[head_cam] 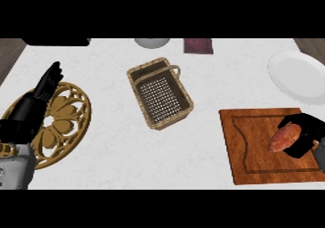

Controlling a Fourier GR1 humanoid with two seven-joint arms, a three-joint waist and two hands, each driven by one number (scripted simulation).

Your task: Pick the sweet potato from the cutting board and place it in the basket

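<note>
Head view: right robot hand (308, 133) curls around the sweet potato (283, 137) over the cutting board (257, 147).

Even, bright light on the white worktop (211, 53); soft faint shadows beside basket (159, 93), no glare, no blur

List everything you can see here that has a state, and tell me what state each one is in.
sweet potato: over the cutting board, right hand curled round it
right hand: shut on the sweet potato
left hand: open, fingers straight, over the trivet
basket: upright, nothing in it
cutting board: flat on the counter
plate: bare
</note>
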